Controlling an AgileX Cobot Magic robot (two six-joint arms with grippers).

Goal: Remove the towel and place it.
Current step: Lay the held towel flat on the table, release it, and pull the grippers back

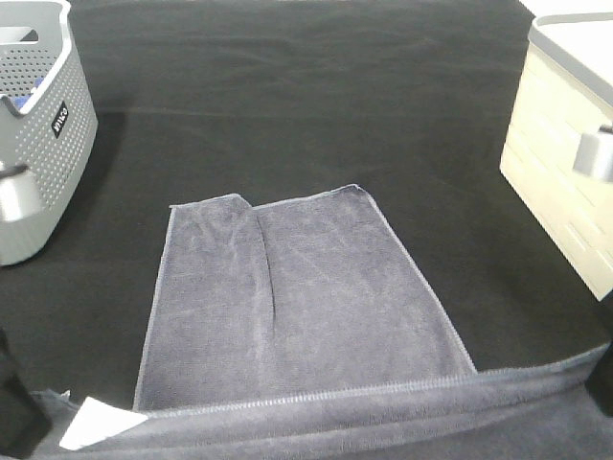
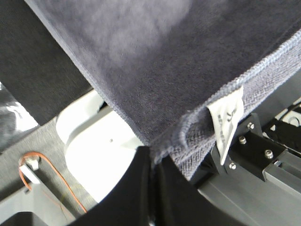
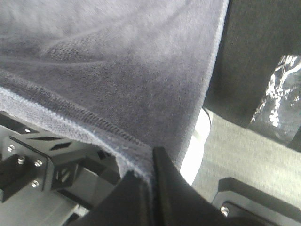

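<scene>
The grey-lavender towel (image 1: 297, 297) lies on the black table cover (image 1: 306, 96), its far end flat with one small fold. Its near hem is raised along the front edge of the exterior high view, and a white label (image 1: 96, 422) hangs at the left corner. In the left wrist view my left gripper (image 2: 153, 162) is shut on the towel (image 2: 164, 56) at that corner, beside the label (image 2: 228, 117). In the right wrist view my right gripper (image 3: 153, 165) is shut on the towel's hem (image 3: 108, 129) at the other near corner. Both grippers are almost out of the exterior high view.
A grey perforated basket (image 1: 43, 125) stands at the table's far left. A cream bin with a grey lid (image 1: 565, 144) stands at the right edge. The black cover stretches bare behind the towel.
</scene>
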